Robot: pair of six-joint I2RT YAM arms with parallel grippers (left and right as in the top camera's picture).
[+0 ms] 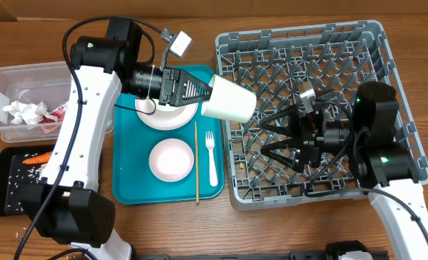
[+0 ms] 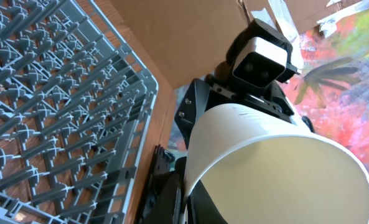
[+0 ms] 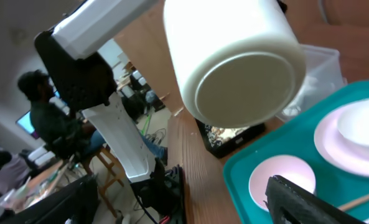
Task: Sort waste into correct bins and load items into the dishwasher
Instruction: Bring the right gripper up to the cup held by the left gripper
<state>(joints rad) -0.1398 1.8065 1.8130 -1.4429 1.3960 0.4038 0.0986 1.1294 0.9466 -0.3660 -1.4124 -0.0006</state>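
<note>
My left gripper (image 1: 208, 91) is shut on the rim of the small white cup (image 1: 229, 102) and holds it on its side above the left edge of the grey dish rack (image 1: 387, 58). The cup fills the left wrist view (image 2: 277, 168), with the rack (image 2: 60, 93) beside it. My right gripper (image 1: 263, 136) is open and empty over the rack's middle, facing the cup, whose base shows in the right wrist view (image 3: 234, 62). A pink bowl (image 1: 172, 159), a pink plate with a bowl on it (image 1: 156, 114) and the white fork (image 1: 212, 155) lie on the teal tray (image 1: 127, 188).
The clear tub (image 1: 4, 79) at the far left holds crumpled napkins (image 1: 22, 112) and a red packet (image 1: 55, 114). The black tray (image 1: 1, 195) below it holds a carrot (image 1: 37, 159) and rice. A thin wooden stick (image 1: 196, 162) lies on the teal tray.
</note>
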